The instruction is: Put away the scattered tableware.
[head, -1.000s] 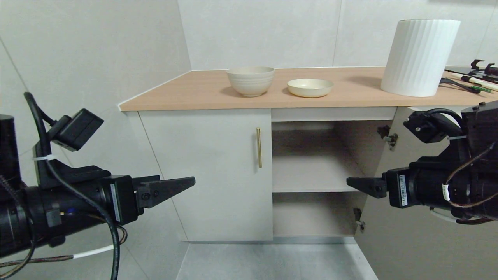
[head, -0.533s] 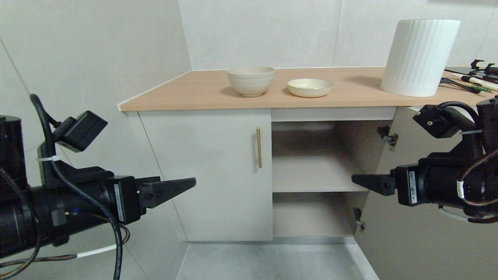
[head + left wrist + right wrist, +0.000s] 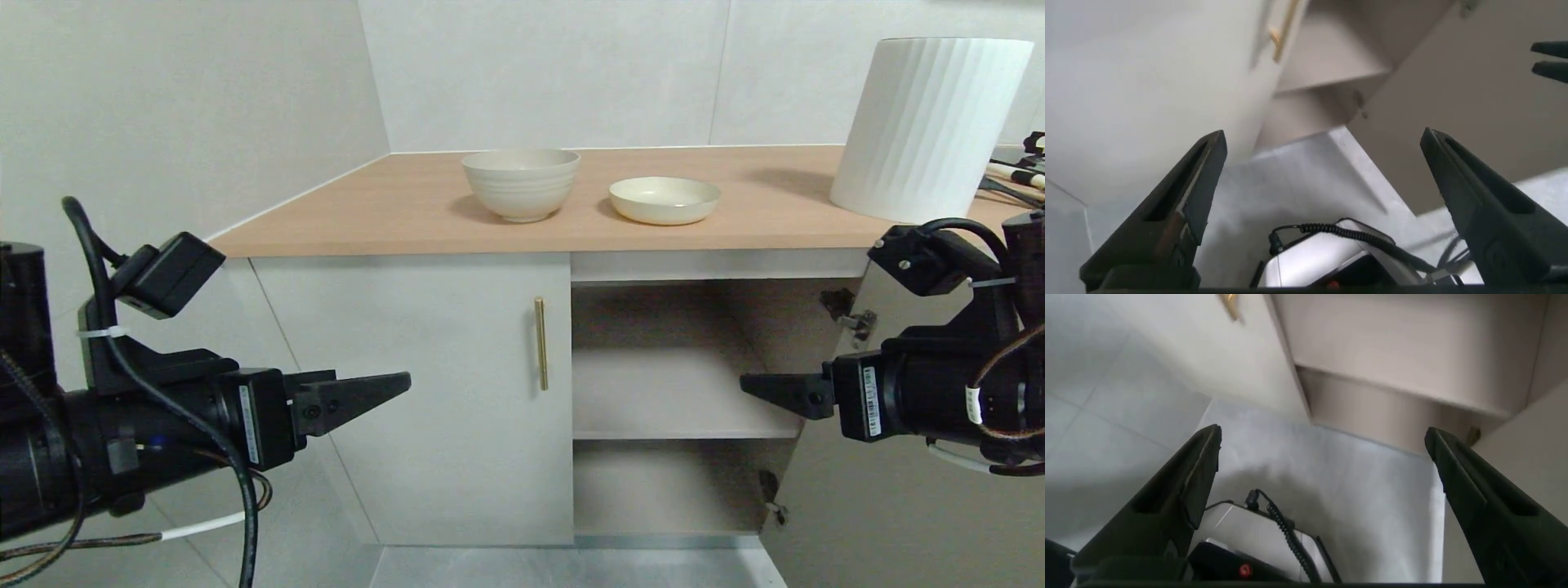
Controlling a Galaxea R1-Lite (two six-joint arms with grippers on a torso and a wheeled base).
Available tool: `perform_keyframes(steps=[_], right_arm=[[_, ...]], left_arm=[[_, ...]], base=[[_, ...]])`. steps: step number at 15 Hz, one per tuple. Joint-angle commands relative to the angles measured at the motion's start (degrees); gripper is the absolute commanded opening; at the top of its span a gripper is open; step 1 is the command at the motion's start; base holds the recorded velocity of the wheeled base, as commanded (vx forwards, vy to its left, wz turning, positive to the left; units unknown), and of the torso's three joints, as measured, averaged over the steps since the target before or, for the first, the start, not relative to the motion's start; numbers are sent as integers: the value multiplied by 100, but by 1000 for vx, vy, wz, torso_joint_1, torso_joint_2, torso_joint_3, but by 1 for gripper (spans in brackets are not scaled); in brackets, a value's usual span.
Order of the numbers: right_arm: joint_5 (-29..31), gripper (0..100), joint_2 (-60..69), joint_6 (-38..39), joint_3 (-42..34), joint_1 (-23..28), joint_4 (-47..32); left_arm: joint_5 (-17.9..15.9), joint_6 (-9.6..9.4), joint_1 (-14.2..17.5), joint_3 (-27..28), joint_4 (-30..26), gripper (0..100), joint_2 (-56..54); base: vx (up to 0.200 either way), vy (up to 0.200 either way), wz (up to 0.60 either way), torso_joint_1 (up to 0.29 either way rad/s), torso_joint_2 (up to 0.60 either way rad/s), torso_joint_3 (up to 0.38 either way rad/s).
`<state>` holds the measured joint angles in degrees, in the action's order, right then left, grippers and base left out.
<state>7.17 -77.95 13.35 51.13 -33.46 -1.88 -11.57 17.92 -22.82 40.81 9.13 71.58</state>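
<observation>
While holding left pincer (image 3: 400, 382) and right pincer (image 3: 747, 384) wide open and empty at mid-left and mid-right, seems poised before first pick; next must rise to ribbed bowl (image 3: 521, 184) or shallow dish (image 3: 664, 200), upper centre on table (image 3: 367, 212).

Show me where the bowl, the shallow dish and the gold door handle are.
bowl (image 3: 521, 186): head view, ribbed outer wall.
shallow dish (image 3: 663, 194): head view, inner floor.
gold door handle (image 3: 540, 343): head view, middle of the bar.
</observation>
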Motion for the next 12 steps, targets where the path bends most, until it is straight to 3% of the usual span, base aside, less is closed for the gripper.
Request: perform_keyframes(steps=[1,5,7,12], right_arm=[[-14,100,16,1,-6,-2,-14],[-146,100,201,1,-68,-2,-76],[-453,100,350,1,-129,15,-58],[-453,100,271,-34,-235,33,117]], left_arm=[[-3,10,-3,-3,1,100,22],[-3,-8,-3,-12,1,100,40],[6,-8,-3,-30,1,100,40],[-3,-25,-3,-38,1,100,14]], base=[[200,0,0,2,-2,2],[200,0,0,1,6,4],[0,0,0,0,0,0],[0,0,0,0,0,0]])
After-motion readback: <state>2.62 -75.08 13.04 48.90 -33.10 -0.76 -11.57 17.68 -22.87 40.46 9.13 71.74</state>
